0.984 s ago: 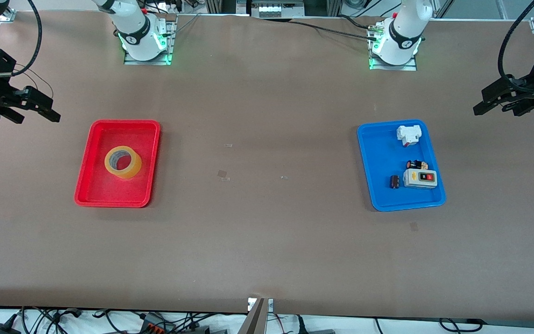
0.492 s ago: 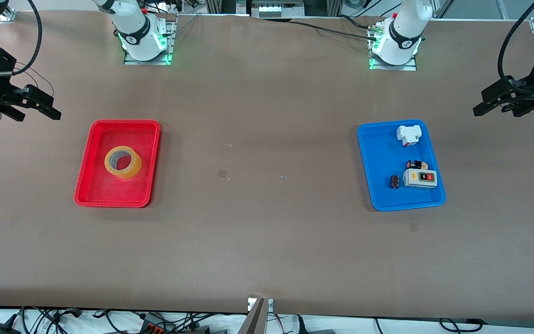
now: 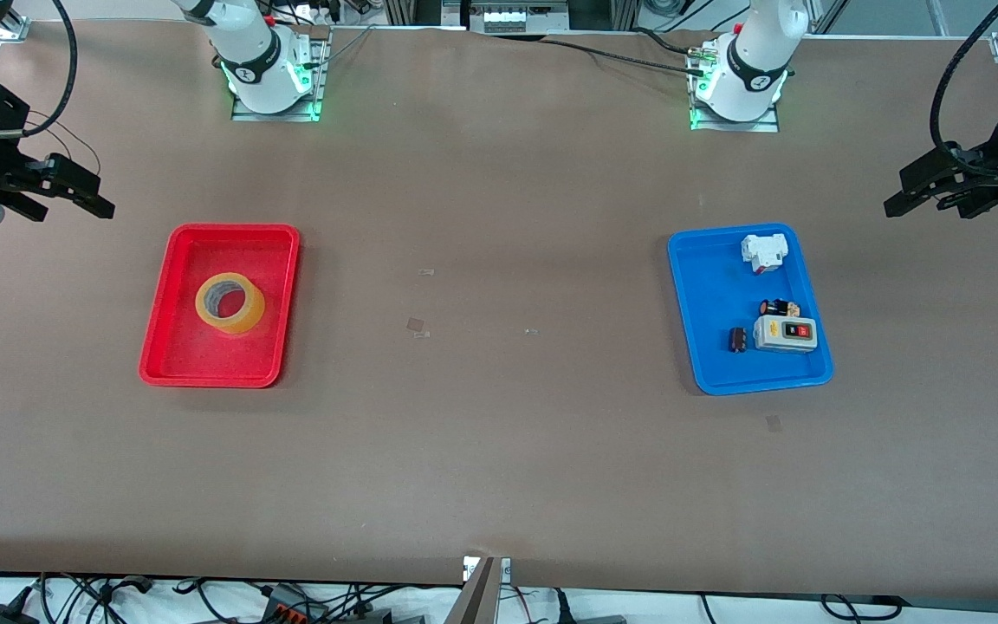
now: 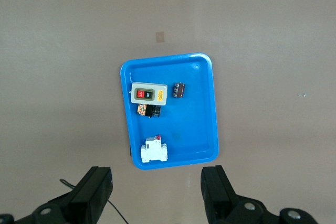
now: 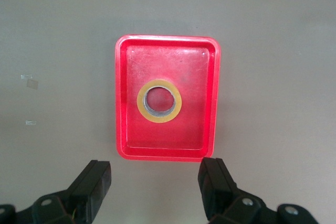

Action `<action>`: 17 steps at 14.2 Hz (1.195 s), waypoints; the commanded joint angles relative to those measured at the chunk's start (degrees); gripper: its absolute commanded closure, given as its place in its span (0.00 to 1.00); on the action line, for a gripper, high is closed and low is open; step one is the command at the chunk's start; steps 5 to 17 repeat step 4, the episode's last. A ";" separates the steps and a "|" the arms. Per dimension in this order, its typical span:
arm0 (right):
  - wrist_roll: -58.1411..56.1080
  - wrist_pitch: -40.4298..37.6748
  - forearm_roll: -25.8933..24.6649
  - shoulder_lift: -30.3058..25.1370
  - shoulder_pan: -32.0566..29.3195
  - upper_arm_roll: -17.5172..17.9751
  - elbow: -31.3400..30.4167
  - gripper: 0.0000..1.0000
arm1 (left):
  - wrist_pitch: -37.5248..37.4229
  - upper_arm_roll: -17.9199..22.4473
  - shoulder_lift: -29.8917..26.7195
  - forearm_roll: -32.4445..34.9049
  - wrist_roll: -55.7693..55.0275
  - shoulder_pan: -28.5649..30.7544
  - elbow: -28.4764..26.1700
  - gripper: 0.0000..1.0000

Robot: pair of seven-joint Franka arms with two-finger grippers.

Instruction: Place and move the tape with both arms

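Note:
The tape (image 3: 230,302), a yellowish-tan roll with a large round hole, lies flat in the middle of the red tray (image 3: 171,260). It also shows in the right wrist view (image 5: 159,100), inside the same red tray (image 5: 121,77). My right gripper (image 3: 73,208) is open and empty, up in the air over bare table past the red tray at the right arm's end; its open gap (image 5: 156,176) shows in the right wrist view. My left gripper (image 3: 922,206) is open and empty, high over bare table past the blue tray (image 3: 698,364) at the left arm's end; its open gap (image 4: 156,182) shows in the left wrist view.
The blue tray (image 4: 126,72) holds a grey switch box with red and black buttons (image 3: 785,334), a white breaker (image 3: 763,251) and small dark parts (image 3: 736,339). A few small scraps (image 3: 415,325) lie on the brown table between the trays.
My right gripper has drifted slightly toward the robots' bases. My left gripper has barely shifted. The tape and both trays have not moved.

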 commanded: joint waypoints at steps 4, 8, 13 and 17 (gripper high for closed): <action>-0.86 -1.51 0.03 -1.40 0.35 -0.47 -0.01 0.00 | -1.00 0.05 0.37 0.01 0.37 0.19 1.05 0.00; -0.86 -1.51 0.03 -1.40 0.35 -0.47 -0.01 0.00 | -1.00 0.05 0.37 0.01 0.37 0.19 1.05 0.00; -0.86 -1.51 0.03 -1.40 0.35 -0.47 -0.01 0.00 | -1.00 0.05 0.37 0.01 0.37 0.19 1.05 0.00; -0.86 -1.51 0.03 -1.40 0.35 -0.47 -0.01 0.00 | -1.00 0.05 0.37 0.01 0.37 0.19 1.05 0.00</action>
